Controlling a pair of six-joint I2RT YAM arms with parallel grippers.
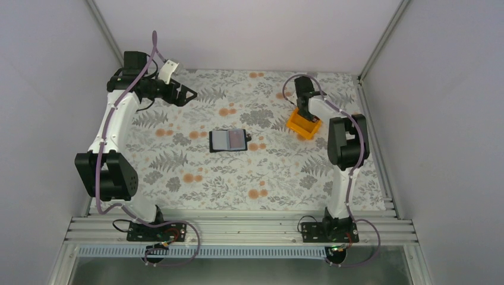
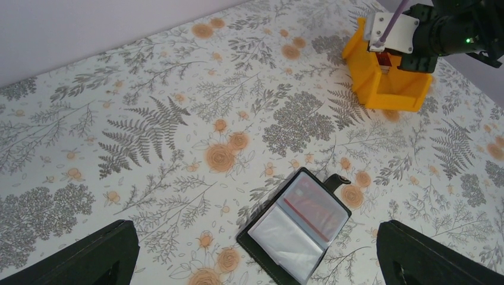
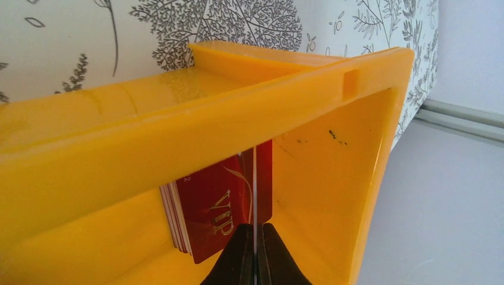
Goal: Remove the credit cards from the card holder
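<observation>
On the floral table (image 1: 178, 178), we see the orange bin (image 3: 178, 136) holding stacked red cards (image 3: 205, 208). Mid-table lies the open wallet (image 2: 294, 228), one card (image 2: 315, 209) pocketed. Our right gripper (image 3: 254, 237) pinches an edge-on card (image 3: 265, 172) inside the bin; our left gripper (image 1: 189, 93), far from it, gapes wide.
</observation>
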